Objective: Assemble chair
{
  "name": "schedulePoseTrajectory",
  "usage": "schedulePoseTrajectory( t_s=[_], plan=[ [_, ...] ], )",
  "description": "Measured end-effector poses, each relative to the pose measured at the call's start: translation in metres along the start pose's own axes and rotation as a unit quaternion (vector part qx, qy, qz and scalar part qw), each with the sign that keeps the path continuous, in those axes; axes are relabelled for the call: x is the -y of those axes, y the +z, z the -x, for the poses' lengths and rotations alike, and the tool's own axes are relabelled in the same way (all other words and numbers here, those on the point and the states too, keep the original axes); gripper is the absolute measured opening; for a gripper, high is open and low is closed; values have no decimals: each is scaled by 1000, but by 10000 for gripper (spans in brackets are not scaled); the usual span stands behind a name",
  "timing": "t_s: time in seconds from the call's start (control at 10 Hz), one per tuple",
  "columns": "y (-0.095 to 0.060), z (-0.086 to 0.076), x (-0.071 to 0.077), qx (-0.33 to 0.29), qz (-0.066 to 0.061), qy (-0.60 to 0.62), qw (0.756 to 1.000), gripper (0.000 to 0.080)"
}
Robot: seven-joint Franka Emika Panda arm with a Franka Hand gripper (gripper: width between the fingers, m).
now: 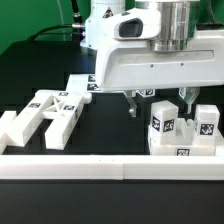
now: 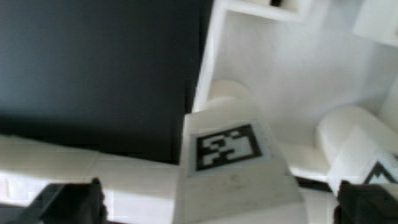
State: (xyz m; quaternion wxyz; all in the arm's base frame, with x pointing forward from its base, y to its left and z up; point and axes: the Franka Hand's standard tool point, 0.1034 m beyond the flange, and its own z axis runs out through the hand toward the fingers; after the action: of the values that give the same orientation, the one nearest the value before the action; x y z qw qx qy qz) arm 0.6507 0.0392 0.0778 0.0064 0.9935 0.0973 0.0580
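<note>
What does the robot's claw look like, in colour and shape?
The claw has a wide white blocky housing with rounded edges. Above it sits a shiny grey metal cylinder. Two slim dark fingers stick out from its underside. No lettering on it is readable.

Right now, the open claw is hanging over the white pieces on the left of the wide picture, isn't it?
Not quite. The gripper is open, but it hangs over the tagged chair pieces on the exterior view's right, not over the left group, which lies apart from it. The exterior view shows this.
</note>
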Motion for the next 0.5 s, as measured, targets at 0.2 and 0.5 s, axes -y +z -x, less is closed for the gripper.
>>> schedulePoseTrajectory(
  t_s=[0.2,0.5],
  plan=[
    [0,0,0,0,0,1,1000,527],
    [0,0,0,0,0,6,1000,290]
  ],
)
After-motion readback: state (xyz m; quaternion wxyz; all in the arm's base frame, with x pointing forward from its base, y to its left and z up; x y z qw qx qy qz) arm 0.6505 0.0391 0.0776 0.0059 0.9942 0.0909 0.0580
